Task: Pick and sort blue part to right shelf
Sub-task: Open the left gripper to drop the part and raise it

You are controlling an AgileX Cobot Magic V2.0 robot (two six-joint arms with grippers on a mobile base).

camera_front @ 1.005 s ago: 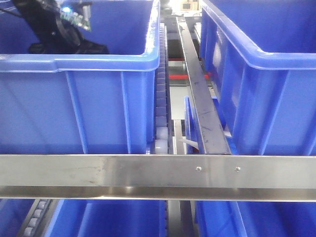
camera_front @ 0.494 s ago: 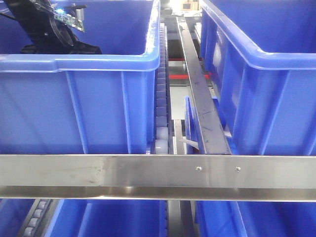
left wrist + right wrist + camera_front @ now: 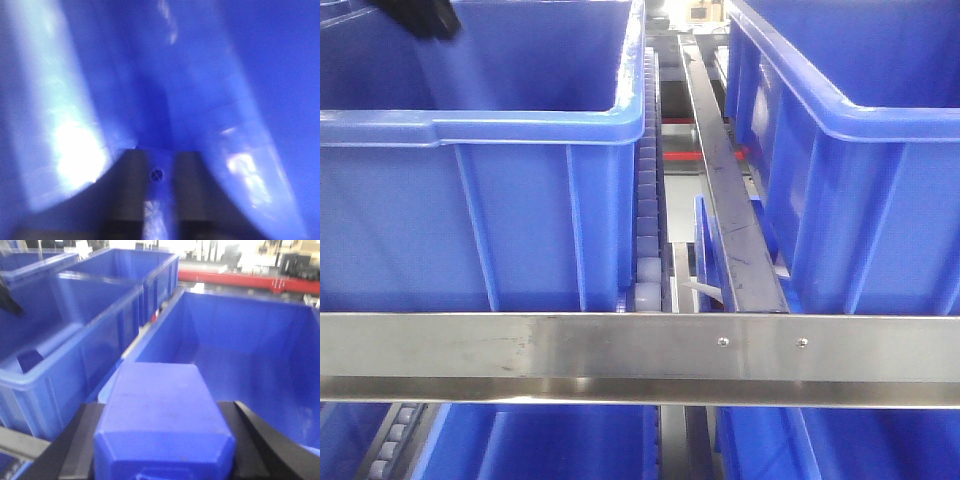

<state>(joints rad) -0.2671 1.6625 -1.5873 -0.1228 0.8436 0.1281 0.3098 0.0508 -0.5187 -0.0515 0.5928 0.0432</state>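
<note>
Steel shelf (image 3: 620, 345) fills the front view, flat rail across, big open blue bins behind: left bin (image 3: 480, 130), right bin (image 3: 840, 120), roller track (image 3: 648, 200) between them. Right wrist view: right gripper (image 3: 165, 440) closed on blue part (image 3: 162, 415), block sitting between both dark fingers, held above and in front of an open bin (image 3: 250, 340), near its front edge. Left gripper: only a dark scrap of the arm at the front view's top left, wrist view is blue blur, so its opening can't be told. Step looks like carry-to-drop. Next move likely needs the part taken forward over the bin, lowered, fingers opened.
</note>
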